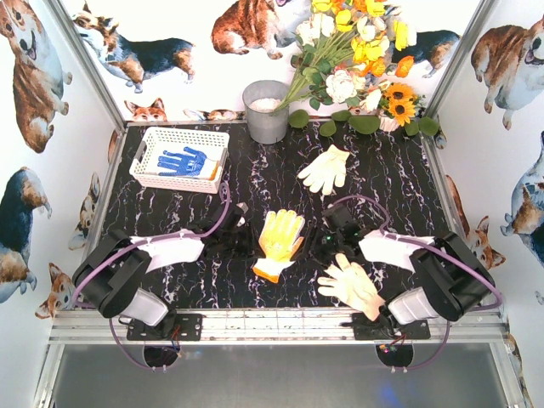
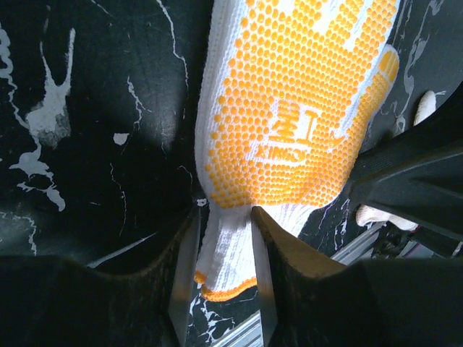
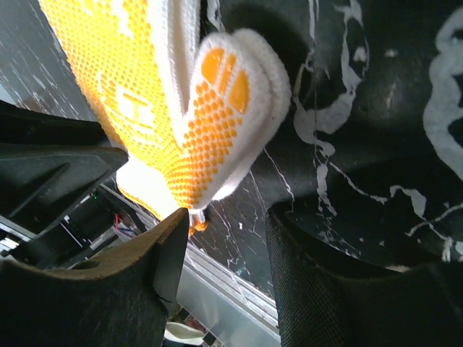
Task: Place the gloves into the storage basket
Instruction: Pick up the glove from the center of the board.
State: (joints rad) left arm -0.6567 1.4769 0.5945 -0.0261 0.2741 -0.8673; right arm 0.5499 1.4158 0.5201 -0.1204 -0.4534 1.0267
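The yellow-dotted glove lies palm up in the middle of the black marble table. My left gripper comes at it from the left. In the left wrist view the left gripper is partly open at the white, orange-edged cuff of that yellow glove. My right gripper stands open just right of the glove. In the right wrist view, the right gripper has nothing between its fingers, and the yellow glove's thumb sits by its left fingertip. A blue-patterned glove lies in the white storage basket. A cream glove and a peach glove lie on the table.
A grey metal bucket stands at the back centre, next to a bunch of artificial flowers with leaves trailing onto the table. A metal rail runs along the front edge. Corgi-print walls close in the left, right and back.
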